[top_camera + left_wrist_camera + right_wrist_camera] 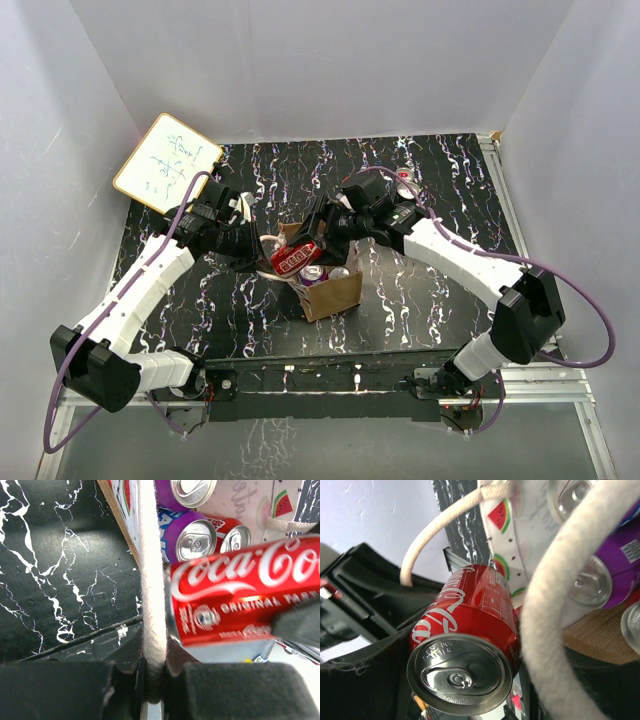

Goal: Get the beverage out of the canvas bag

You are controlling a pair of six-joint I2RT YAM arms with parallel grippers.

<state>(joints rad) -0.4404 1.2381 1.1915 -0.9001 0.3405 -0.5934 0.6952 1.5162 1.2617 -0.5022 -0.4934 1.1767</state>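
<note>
The tan-brown canvas bag (338, 292) stands at the table's middle, its mouth open upward. A red Coca-Cola can, the beverage (296, 258), lies sideways just above the bag's left rim, and my right gripper (318, 240) is shut on it. In the right wrist view the can (467, 630) fills the space between the black fingers, lid toward the camera, with my right gripper (462, 680) around it. My left gripper (257, 246) is shut on an off-white rope handle (150, 580) of the bag, pinched between its pads (155, 675). The red can (240, 595) hangs close to its right.
Several more cans stay inside the bag: purple ones (192, 537) and another red one (235, 537). The second rope handle (555, 620) loops across the right wrist view. A small whiteboard (167, 163) leans at the back left. Cans stand at the back right.
</note>
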